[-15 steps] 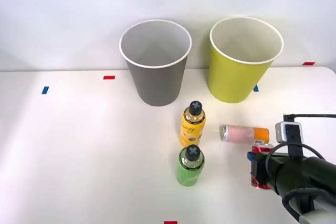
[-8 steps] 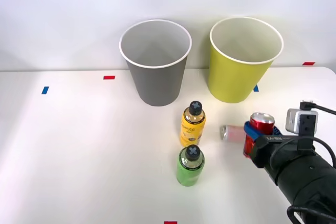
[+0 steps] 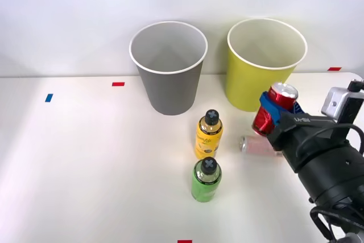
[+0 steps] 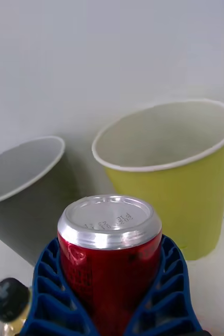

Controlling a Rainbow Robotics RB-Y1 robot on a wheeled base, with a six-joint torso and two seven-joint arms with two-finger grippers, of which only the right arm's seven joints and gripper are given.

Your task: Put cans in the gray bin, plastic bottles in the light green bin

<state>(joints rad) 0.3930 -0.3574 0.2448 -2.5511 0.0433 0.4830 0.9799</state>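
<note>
Green bottle (image 3: 206, 180): nearest of the objects, upright on the white table (image 3: 85, 169), black cap on top
Yellow-orange bottle (image 3: 209, 135): upright just behind the green one, black cap, label facing forward; its cap also shows at the edge of the wrist view (image 4: 7, 299)
Right gripper (image 3: 277, 111): at the right side of the table, raised above the surface, its blue ribbed fingers (image 4: 49, 294) clamped on either side of the red can
Red can (image 3: 273, 109): held in the gripper, lifted off the table, tilted slightly, silver top up; seen close in the wrist view (image 4: 109, 247)
Pink can (image 3: 257, 145): lying on its side on the table, below the held can, partly hidden by the arm
Gray bin (image 3: 169, 69): standing at the back, centre, open and upright, white rim
Light green bin (image 3: 263, 66): standing at the back, to the right of the gray bin, close beside it, directly behind the held can
</note>
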